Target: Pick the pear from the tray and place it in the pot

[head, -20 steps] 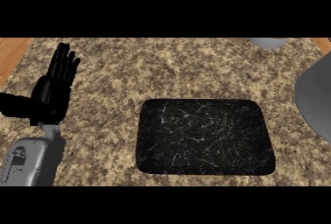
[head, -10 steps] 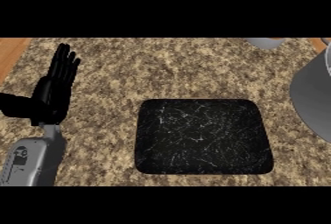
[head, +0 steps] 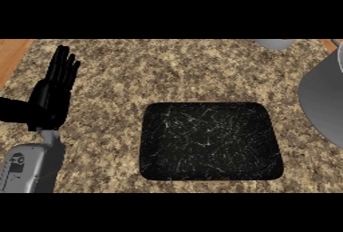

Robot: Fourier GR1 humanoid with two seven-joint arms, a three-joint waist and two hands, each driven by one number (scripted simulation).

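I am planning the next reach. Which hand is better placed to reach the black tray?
Probably the left hand: it is open, left of the tray. The right hand is out of view. No pear shows.

left robot hand (head: 51,97) | resting at left edge | fingers straight, up

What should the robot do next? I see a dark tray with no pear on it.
Probably it should turn its view to the right and look for the pear. The tray lies bare, the left robot hand rests open at the left holding nothing, and the right robot hand is out of view. A grey shape is cut off by the right edge; I cannot tell what it holds.
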